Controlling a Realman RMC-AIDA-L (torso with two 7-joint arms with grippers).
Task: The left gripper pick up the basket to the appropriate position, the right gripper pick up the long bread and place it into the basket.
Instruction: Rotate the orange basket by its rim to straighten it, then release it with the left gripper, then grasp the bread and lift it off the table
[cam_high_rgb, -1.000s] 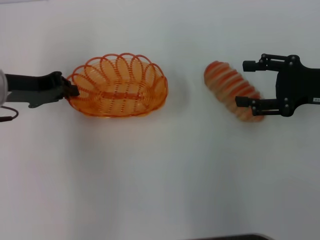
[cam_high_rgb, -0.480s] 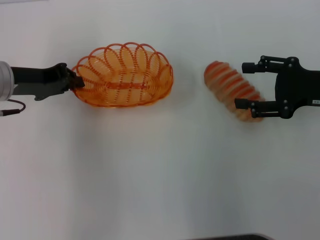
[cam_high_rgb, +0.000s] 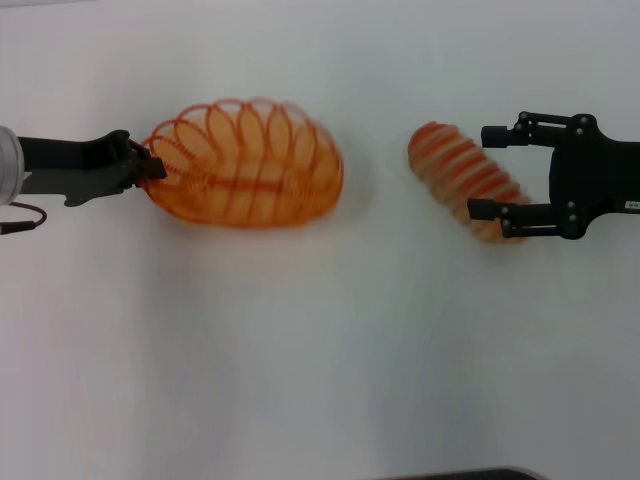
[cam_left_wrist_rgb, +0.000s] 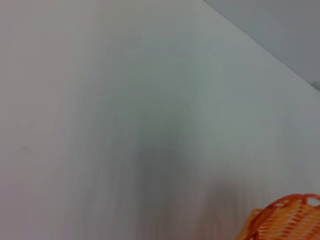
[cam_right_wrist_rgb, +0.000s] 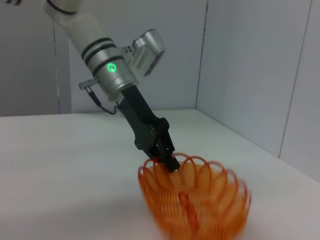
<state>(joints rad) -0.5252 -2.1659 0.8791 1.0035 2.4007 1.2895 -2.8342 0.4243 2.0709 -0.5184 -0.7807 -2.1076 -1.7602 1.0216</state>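
The orange wire basket (cam_high_rgb: 245, 165) hangs tilted above the white table, left of the middle in the head view, and it is blurred. My left gripper (cam_high_rgb: 150, 168) is shut on the basket's left rim. In the right wrist view the left gripper (cam_right_wrist_rgb: 167, 161) pinches the rim from above, with the basket (cam_right_wrist_rgb: 195, 205) dangling below it. A corner of the basket (cam_left_wrist_rgb: 285, 220) shows in the left wrist view. At the right, the long bread (cam_high_rgb: 445, 160) lies on the table. My right gripper (cam_high_rgb: 482, 170) stands open, its fingers straddling the bread's right part.
The white table (cam_high_rgb: 320, 340) stretches toward me between the two arms. Grey walls (cam_right_wrist_rgb: 250, 60) stand behind the table in the right wrist view.
The left gripper has tipped the basket, so its opening now faces more sideways. The right gripper has crept slightly left along the bread, which has not moved.
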